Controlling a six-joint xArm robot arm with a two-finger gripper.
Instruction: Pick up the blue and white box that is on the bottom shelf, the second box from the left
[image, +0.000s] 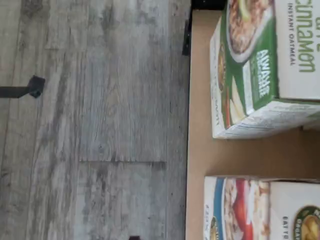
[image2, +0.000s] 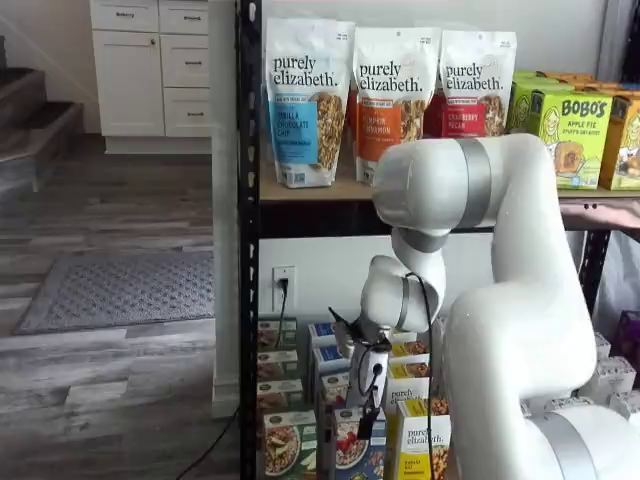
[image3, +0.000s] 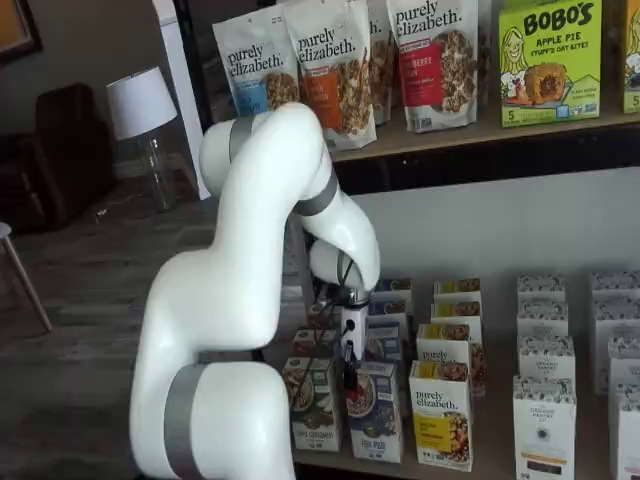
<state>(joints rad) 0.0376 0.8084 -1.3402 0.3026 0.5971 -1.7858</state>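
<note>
blue and white box (image3: 377, 412) – "flax plus"; neighbor (image3: 441, 415) "purely elizabeth"

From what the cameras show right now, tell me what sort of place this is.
Probably a mock grocery shelf set up inside a home: a black metal rack stocked with granola bags and cereal boxes, beside white cabinets, a table lamp and wood-look flooring.

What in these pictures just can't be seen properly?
- The gripper: in both shelf views only dark fingers show, too small to tell any gap.
- The blue and white box: the fingers cover part of its front; in the wrist view an edge cuts it off.
- The green box: wrist view, partly cropped.
</note>
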